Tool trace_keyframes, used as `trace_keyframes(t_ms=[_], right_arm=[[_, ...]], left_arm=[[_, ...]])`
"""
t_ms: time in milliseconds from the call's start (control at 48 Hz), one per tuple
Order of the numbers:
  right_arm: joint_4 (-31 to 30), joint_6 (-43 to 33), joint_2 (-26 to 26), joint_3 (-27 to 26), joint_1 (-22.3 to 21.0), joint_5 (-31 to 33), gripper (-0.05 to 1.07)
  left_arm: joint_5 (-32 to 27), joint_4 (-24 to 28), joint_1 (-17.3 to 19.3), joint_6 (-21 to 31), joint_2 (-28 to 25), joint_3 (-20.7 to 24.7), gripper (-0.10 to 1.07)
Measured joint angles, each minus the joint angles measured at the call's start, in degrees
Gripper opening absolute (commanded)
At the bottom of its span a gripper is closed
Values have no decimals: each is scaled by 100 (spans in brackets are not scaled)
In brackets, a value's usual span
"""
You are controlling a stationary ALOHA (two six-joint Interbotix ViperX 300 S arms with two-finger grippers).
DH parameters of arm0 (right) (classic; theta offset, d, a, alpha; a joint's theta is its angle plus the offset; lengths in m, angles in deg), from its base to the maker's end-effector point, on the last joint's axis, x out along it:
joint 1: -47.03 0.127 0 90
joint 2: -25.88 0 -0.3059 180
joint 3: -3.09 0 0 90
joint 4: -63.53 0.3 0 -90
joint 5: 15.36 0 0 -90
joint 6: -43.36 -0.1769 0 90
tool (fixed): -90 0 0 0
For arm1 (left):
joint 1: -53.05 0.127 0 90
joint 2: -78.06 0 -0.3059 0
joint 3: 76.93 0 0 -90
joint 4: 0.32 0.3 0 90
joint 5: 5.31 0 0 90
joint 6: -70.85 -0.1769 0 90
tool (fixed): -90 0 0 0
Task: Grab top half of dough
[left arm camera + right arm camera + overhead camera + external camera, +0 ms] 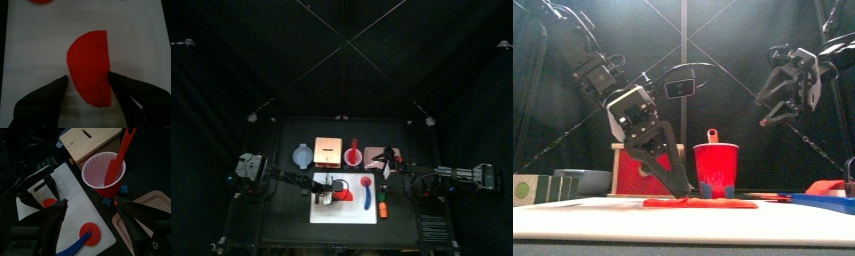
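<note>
Over the white board point(40, 45), left pincer point(87, 82) spread wide, 1 jaw to each side of the dough point(90, 65), not yet touching it. Lying flat on the board: a red half-disc, 1 straight edge and 1 curved. Looks soft and clay-like, so likely light, easily dented, perhaps a little sticky against the board; best taken with a gentle squeeze across its width, flat edge against 1 jaw, curve against the other. From the front, pincer tips down almost at board level beside the thin red strip of dough point(700, 203).

Bare white board on every side of the dough, board edges well apart from it. Farther along the board, a round red-headed utensil point(87, 234) with a blue handle, and beside it an orange stick point(382, 208). Behind the board, a red cup point(103, 170) with a red tool standing in it, and a wooden box point(90, 140). Black worktop point(278, 200) around all of these.

Right pincer point(90, 208) raised above the cup side, jaws apart, holding nothing, clear of the work. Open room above for a straight lift.
</note>
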Motion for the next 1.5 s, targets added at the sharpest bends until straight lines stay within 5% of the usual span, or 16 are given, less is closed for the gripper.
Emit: trace_keyframes(t_ms=[1500], right_arm=[[0,0,-53,9,-35,0,104]], left_arm=[[-132,-264,-167,-9,-185,9,97]])
